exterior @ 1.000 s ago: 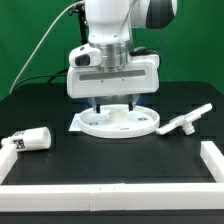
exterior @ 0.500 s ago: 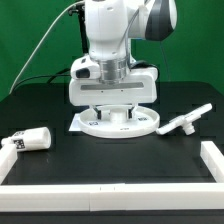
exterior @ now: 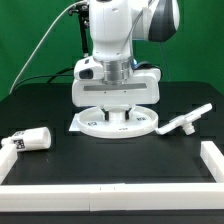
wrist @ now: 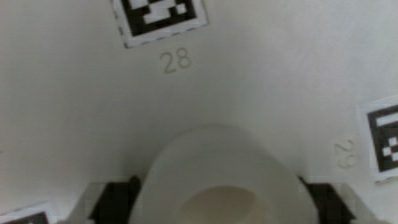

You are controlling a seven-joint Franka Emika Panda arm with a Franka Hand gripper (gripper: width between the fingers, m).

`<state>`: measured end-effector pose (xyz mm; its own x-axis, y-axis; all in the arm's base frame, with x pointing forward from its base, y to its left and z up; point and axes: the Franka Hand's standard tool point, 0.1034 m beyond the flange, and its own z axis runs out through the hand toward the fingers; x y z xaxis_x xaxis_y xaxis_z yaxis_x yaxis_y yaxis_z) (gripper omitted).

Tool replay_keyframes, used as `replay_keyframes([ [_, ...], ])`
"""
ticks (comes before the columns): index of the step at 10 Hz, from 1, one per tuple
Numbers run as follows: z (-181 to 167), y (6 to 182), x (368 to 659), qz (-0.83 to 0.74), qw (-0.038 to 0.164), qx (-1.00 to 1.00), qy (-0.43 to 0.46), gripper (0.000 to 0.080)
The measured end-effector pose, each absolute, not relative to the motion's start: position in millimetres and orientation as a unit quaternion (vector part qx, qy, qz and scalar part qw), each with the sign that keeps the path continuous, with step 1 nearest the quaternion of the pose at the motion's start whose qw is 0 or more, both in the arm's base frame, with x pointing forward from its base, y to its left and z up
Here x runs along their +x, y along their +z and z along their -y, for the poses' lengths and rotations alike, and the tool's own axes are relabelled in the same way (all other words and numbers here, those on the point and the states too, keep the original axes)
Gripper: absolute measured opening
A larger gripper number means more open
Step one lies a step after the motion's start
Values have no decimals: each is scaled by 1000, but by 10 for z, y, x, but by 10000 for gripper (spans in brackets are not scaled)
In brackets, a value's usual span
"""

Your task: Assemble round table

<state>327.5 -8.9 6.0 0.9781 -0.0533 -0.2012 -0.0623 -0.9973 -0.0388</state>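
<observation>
One round disc (exterior: 143,123) flat, hub (wrist: 217,165) upward, pincer (exterior: 117,108) gripping it

The disc (exterior: 143,122) lies between the post (exterior: 32,139) and the foot piece (exterior: 186,122).

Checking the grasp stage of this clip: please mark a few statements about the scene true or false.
1. The tool is down at the round disc. True.
2. The cylinder post stands upright on the disc. False: it lies on its side on the table, toward the exterior view's left.
3. The foot piece lies apart from the disc, toward the exterior view's right. True.
4. The tool holds the foot piece. False: it is closed on the disc.
</observation>
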Motion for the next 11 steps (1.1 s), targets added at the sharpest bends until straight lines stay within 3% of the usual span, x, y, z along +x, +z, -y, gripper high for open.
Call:
replay_keyframes([
  [3,166,181,3445,-3,26,-995,91,402],
  [8,253,509,4115,35,31,-996,80,403],
  [11,255,480,4078,34,31,-996,83,403],
])
